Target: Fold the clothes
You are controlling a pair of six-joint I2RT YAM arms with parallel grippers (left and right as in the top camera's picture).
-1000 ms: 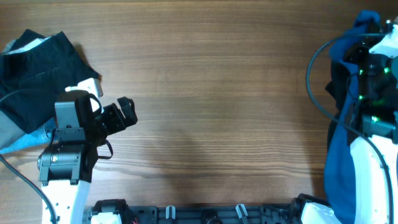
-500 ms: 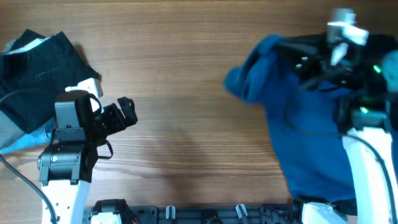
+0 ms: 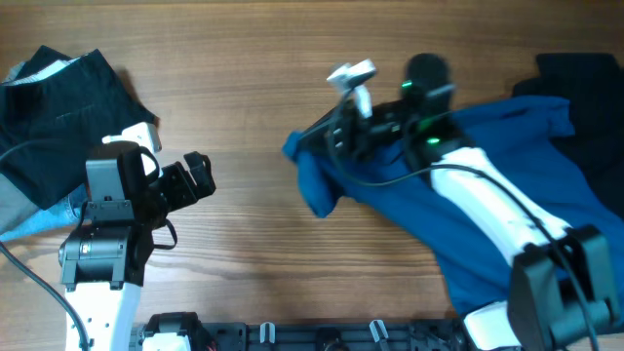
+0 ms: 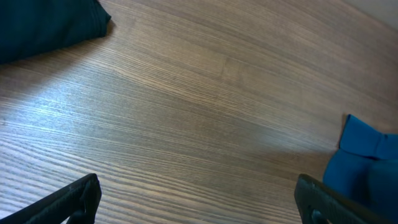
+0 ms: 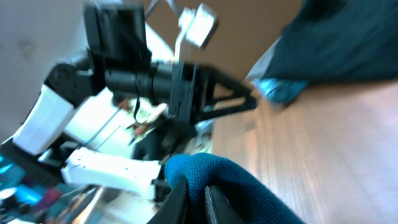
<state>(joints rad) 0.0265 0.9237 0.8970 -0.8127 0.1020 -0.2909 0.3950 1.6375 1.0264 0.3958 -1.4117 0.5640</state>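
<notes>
The royal-blue shirt (image 3: 487,185) lies stretched from the table's right side toward the middle, with a corner drooping near the centre. My right gripper (image 3: 320,138) is shut on the shirt's leading edge and holds it above the wood. In the right wrist view the two fingers (image 5: 180,202) pinch a fold of blue knit (image 5: 205,171), the gripper (image 5: 196,196) pointing toward the left arm. My left gripper (image 3: 200,175) rests open at the left over bare wood. Its fingers (image 4: 68,202) stand wide apart, and the shirt's tip (image 4: 367,162) shows to the right.
A black garment (image 3: 63,97) lies bunched at the back left, also visible as dark cloth (image 4: 43,25) in the left wrist view. Light-blue and grey cloth (image 3: 34,219) sits under it. Another black garment (image 3: 580,88) lies at the back right.
My right arm has swung from the far right edge to the table's middle, dragging the blue shirt leftward and spreading it out. The left arm has not moved.
</notes>
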